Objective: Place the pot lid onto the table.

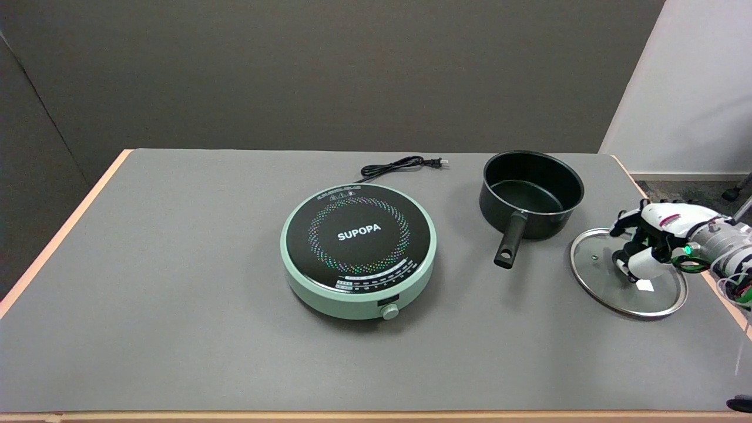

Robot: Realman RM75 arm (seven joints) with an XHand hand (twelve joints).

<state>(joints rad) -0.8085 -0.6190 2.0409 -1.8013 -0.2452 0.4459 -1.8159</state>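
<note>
The black-and-white right hand [649,245] reaches in from the right edge and sits over the round glass pot lid with the shiny metal rim [593,276]. Its fingers curl down at the middle of the lid, where the knob should be (the knob itself is hidden under them). I cannot tell if the fingers pinch the knob or only sit close around it.

The lid is right under the hand, toward the right end of the grey worktop [176,264]. It looks flat on the worktop, or very nearly so. Its near rim seems to be down, but the far rim is hard to read. So the lid seems to be where it should go, and the next thing is likely for the hand to let go and lift straight up.

Just beside the lid, to its left and a bit further back, stands the black pot with a long black handle [529,194]. The handle points toward the near side, close to the lid's left rim but not touching. A sideways move could bump it.
</note>
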